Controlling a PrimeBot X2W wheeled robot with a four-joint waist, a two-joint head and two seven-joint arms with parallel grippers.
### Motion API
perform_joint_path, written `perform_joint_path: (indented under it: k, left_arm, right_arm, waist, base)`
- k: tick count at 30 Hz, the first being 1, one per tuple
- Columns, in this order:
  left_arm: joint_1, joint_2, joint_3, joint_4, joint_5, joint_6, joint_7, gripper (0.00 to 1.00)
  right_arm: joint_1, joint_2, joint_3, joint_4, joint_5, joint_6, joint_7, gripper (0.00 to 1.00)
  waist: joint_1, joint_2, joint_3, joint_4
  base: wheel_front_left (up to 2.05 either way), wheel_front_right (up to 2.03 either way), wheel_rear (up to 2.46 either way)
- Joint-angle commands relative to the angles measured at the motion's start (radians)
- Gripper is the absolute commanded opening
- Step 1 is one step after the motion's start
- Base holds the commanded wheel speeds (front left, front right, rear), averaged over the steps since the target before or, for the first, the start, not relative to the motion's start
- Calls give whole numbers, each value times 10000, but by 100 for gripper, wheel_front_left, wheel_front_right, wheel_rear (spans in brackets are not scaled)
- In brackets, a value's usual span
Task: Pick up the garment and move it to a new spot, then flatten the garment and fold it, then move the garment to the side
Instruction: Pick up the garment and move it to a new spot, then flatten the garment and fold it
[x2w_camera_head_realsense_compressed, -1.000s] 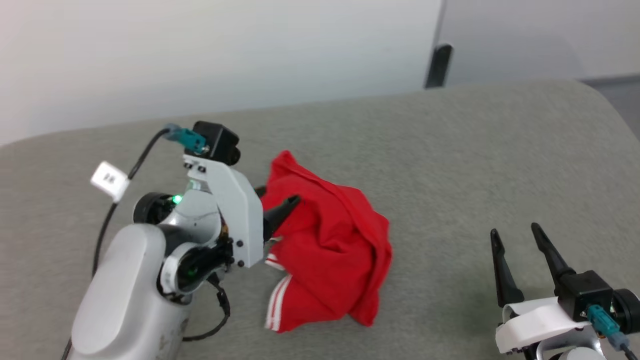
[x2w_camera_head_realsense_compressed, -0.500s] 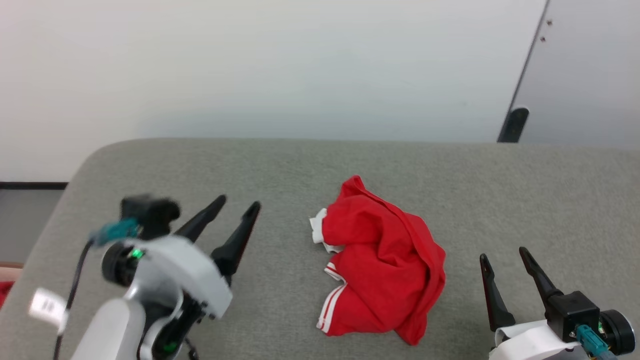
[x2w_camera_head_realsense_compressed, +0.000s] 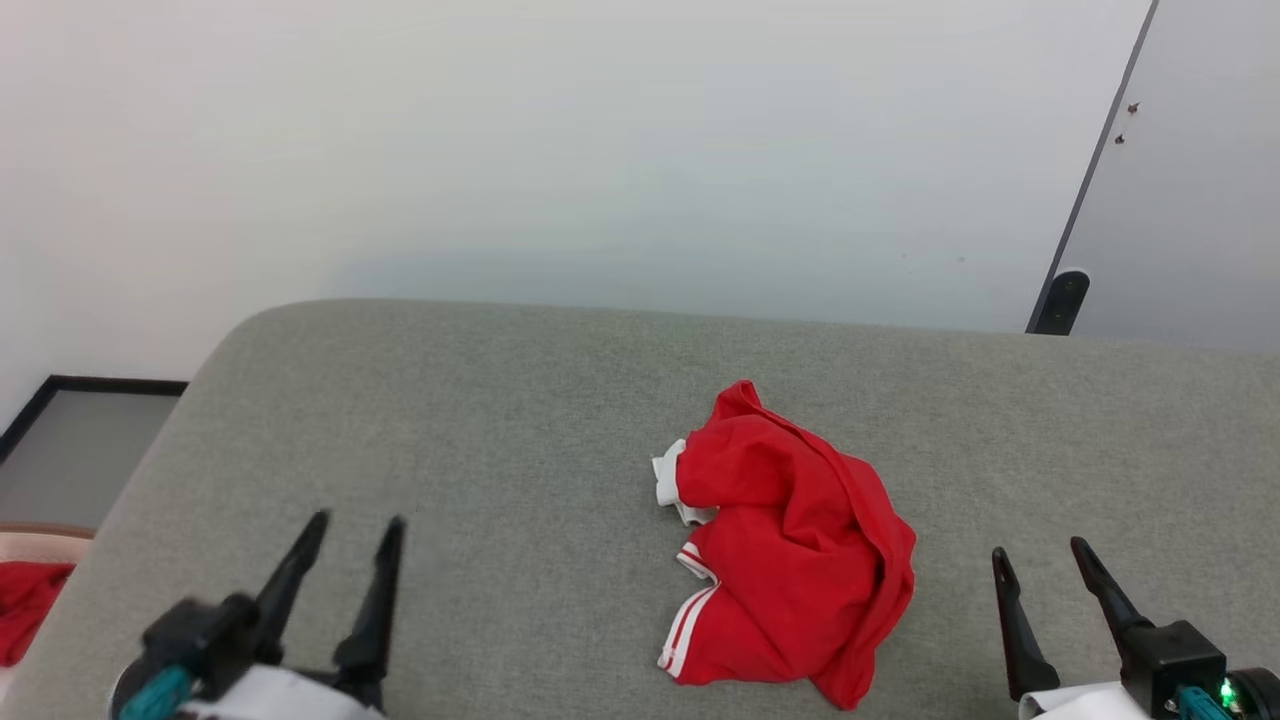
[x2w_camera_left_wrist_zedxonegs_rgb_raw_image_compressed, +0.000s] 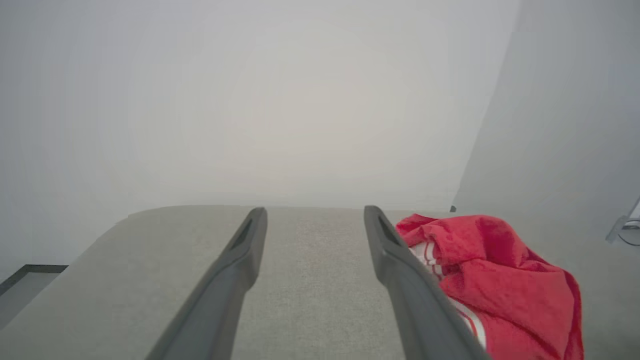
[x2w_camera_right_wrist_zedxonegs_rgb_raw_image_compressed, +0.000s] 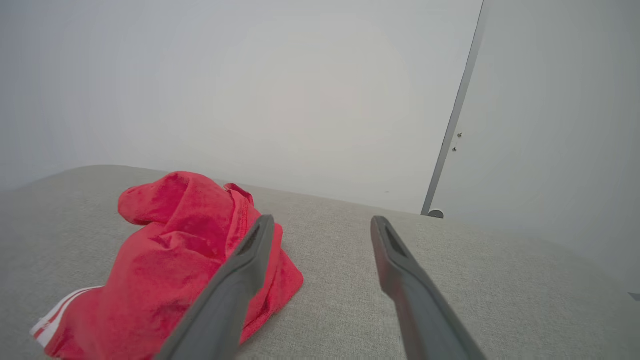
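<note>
Head view: garment (x2w_camera_head_realsense_compressed: 800, 560) lies crumpled on grey padded surface (x2w_camera_head_realsense_compressed: 500, 430), btwn left gripper (x2w_camera_head_realsense_compressed: 358, 520) & right gripper (x2w_camera_head_realsense_compressed: 1037, 548), touching neither. Both grippers' fingers spread wide, holding nothing; garment nearer the right one.

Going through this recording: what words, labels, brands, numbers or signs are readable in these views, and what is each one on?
No text is readable in any view.
The red garment lies crumpled on the grey padded surface. Its visible folds show only white stripes and a white sleeve edge, with no print or tag.
The white wall carries no writing or sign.
</note>
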Motion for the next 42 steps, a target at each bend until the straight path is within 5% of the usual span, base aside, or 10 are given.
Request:
perform_joint_path:
  k: [1,6,23,32,42]
  left_arm:
    - [240,-50,110,49,61,128,-139,100]
    - [875,-223,525,44,214,515,-463,100]
    - [571,-332,759,86,-116,360,-27,100]
    - [-961,-152,309,-285,-1544,334,3710,100]
    - [-2371,468,-391,-1374,-3160,1686,9652,100]
  right_arm:
    - [129,7,-72,-44,-57,-14,-21,100]
    - [252,9,-265,-121,-109,-14,27,100]
    - [45,6,-323,-334,-206,-14,161,100]
    - [-453,8,-437,-461,-245,-14,187,100]
    - [-1047,8,-570,-429,11,-14,61,100]
  waist:
    - [0,0,-27,6]
    - [0,0,-73,41]
    - [0,0,236,-296]
    - [0,0,969,-1177]
    - [0,0,1923,-1921]
  base:
    - [0,0,0]
    - [0,0,0]
    - [0,0,0]
    - [0,0,0]
    - [0,0,0]
